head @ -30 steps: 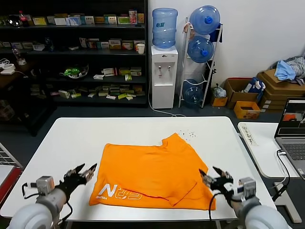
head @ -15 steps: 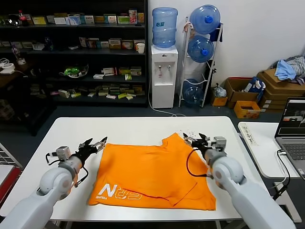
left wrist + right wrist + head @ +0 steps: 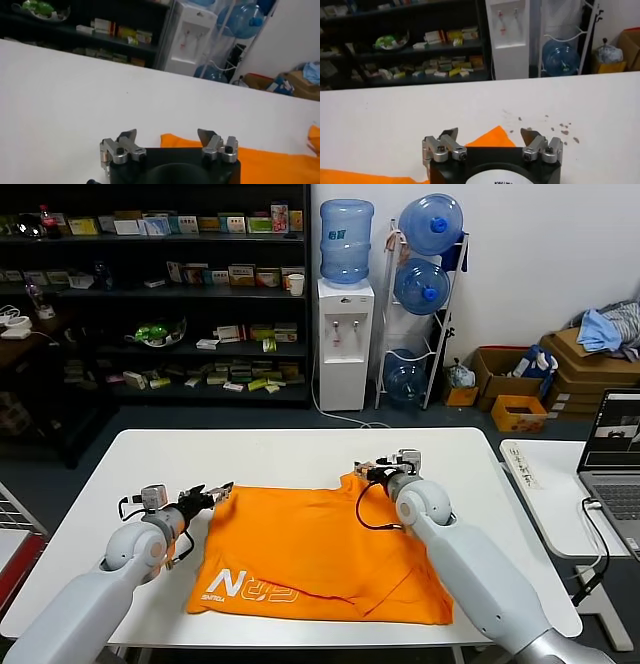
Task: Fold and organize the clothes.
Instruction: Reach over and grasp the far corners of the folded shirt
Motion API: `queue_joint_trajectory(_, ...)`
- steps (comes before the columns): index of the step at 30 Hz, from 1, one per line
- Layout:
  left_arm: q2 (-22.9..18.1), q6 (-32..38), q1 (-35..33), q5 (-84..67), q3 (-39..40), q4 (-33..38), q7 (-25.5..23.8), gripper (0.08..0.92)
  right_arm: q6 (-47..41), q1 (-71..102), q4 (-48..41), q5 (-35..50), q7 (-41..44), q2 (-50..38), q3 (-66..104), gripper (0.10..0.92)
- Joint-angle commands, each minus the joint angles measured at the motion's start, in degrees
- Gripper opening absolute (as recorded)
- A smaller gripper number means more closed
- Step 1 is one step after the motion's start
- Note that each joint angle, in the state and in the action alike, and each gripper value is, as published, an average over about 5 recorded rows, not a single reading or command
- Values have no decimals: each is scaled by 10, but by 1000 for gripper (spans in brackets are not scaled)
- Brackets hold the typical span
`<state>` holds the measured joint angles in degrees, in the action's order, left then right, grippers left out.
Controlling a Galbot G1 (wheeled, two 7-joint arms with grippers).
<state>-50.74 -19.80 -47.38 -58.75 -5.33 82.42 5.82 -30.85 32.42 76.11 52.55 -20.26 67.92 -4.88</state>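
Note:
The clothes are one orange T-shirt, lying flat on the white table with white lettering at its near left corner. My left gripper is open at the shirt's far left corner, and that corner shows between its fingers. At the pointed far right corner my right gripper is also open. The orange tip lies between its jaws. Neither gripper holds any cloth.
Dark specks dot the table just beyond the shirt's tip. A laptop sits on a side table at the right. Behind the table stand a water dispenser, bottle rack, shelves and boxes.
Both arms have swung from the table's near edge out to the shirt's far corners, left to the far left corner and right to the pointed tip. The shirt has not moved.

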Motion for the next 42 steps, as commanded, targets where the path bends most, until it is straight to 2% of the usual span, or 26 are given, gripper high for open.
queue_joint_trajectory(1, -9, -21, 30, 4, 25, -44, -11, 823, -23, -41, -73, -14, -1, 35, -20, 823)
queue_joint_trajectory(17, -26, -11, 38, 25, 32, -57, -17, 823, -25, -38, -95, -25, 17, 39, -13, 823)
queue_joint_trajectory(21, -27, -9, 40, 33, 37, -59, -17, 823, -29, -37, -96, -25, 15, 41, -13, 795)
queue_joint_trajectory(24, -27, -6, 41, 39, 41, -61, -17, 805, -28, -37, -98, -24, 13, 42, -13, 728)
queue_joint_trajectory(27, -29, -3, 41, 46, 45, -64, -18, 743, -27, -37, -98, -24, 11, 42, -14, 642)
queue_joint_trajectory(42, -35, 12, 41, 62, 55, -66, -17, 312, -20, -29, -90, -22, 8, 38, -14, 209)
